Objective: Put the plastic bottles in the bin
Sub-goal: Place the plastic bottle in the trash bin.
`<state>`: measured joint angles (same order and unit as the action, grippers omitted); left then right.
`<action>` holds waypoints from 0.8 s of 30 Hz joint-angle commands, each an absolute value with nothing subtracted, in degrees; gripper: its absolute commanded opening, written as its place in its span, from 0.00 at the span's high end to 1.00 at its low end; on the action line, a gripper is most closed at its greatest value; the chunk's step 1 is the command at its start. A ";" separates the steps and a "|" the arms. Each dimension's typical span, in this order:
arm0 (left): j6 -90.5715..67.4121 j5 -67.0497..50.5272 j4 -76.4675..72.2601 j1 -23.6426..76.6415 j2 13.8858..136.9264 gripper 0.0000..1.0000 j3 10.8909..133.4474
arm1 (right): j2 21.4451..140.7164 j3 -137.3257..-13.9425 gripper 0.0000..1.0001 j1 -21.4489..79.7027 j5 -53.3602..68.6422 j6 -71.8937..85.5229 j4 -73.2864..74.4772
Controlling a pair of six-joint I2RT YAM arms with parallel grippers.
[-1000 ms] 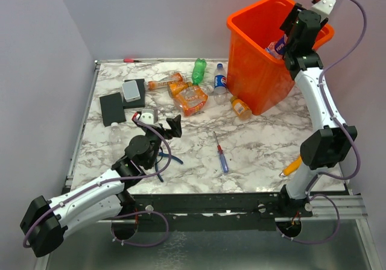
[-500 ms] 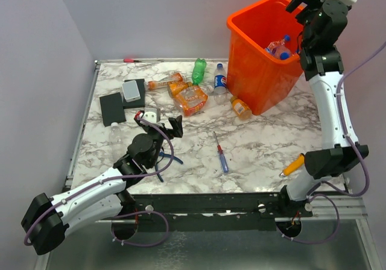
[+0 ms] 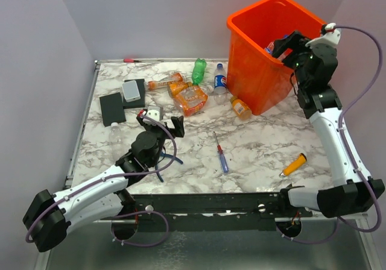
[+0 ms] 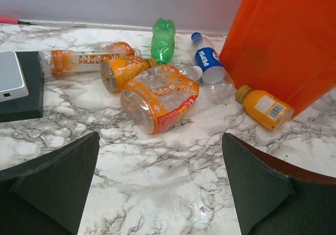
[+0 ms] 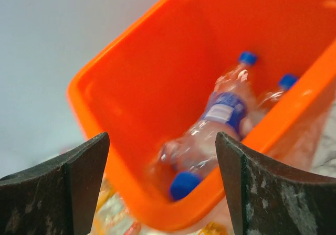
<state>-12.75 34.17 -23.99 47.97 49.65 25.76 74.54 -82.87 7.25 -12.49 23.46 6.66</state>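
While the left jaws are being held spread wide and empty well above the tabletop (image 4: 173, 193), white "PEPSI" lettering is being shown on the blue label of a clear, blue-capped bottle (image 4: 209, 64) lying beside the bin (image 4: 283, 41). Orange labels with writing too small to be read are being carried by a crushed clear bottle (image 4: 160, 97) and two slimmer ones behind it. A green bottle (image 4: 163, 33) is being seen at the back, and a small orange bottle (image 4: 264, 107) with a white label just beside the bin's foot. Bare marble is being shown between the jaws and this cluster. The right jaws are being held apart, gripping nothing, over the bin's rim; blue-capped plastic bottles (image 5: 218, 117) are being contained inside. Nearer the front edge, a screwdriver (image 3: 221, 155) and an orange-handled tool (image 3: 294, 165) are being seen well apart.
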 commanded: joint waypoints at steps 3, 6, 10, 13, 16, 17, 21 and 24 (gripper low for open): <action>-15.52 40.59 -17.76 47.91 52.51 0.01 30.39 | 62.15 -77.54 0.15 16.81 -1.81 22.25 2.74; -15.13 41.26 -14.27 47.82 53.61 0.01 31.99 | 56.84 -73.59 0.15 18.18 4.17 23.81 2.28; -15.04 38.33 -9.38 47.19 57.47 0.01 35.08 | 53.49 -67.91 0.15 18.30 17.15 28.00 5.48; -17.63 32.67 -5.49 45.25 61.47 0.01 39.09 | 50.28 -60.05 0.16 18.75 24.06 30.70 5.72; -17.62 25.89 -2.14 42.61 66.49 0.01 44.62 | 45.19 -51.61 0.16 18.89 23.46 31.36 5.74; -16.32 24.96 -0.47 42.33 68.87 0.01 46.94 | 43.63 -49.64 0.16 18.89 22.35 31.31 6.45; -9.38 25.74 7.56 42.45 77.40 0.01 55.20 | 39.08 -42.94 0.16 18.86 20.70 31.48 8.55; -4.11 27.75 8.53 42.95 81.45 0.01 58.40 | 35.96 -39.82 0.16 18.85 16.19 31.21 11.28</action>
<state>-12.45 28.42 1.50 42.39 76.82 53.89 40.66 -41.85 18.70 19.20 30.68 8.45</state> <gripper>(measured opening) 0.990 0.840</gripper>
